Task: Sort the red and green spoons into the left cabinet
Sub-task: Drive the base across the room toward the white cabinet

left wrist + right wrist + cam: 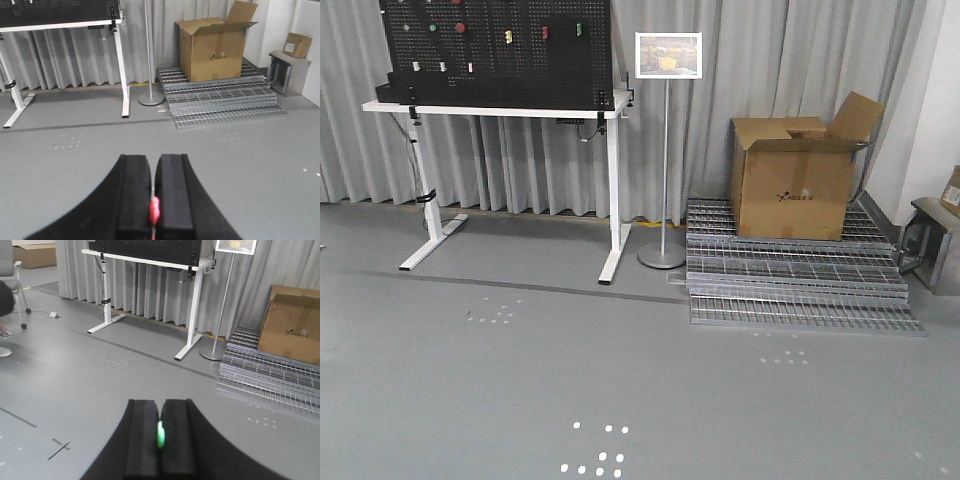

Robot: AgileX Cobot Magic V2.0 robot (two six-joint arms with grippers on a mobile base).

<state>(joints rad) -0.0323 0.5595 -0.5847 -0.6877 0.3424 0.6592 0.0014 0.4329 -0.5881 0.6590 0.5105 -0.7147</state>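
You're mid-carry, left gripper [152,165] clamped on the red spoon [155,210], right gripper [161,407] clamped on the green spoon [160,434], left cabinet nowhere in view, so next you probably need to turn toward it.

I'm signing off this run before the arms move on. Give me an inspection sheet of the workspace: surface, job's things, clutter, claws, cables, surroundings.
Surface: grey floor with white dots and a dark line on it.
Job's things: red spoon pinched in the left claw; green spoon pinched in the right claw; cabinet not seen.
Clutter: open cardboard box on stacked metal gratings; sign stand beside them.
Claws: both shut, one spoon each.
Cables: black cable hangs under the white desk.
Surroundings: grey curtain; black pegboard on the desk.
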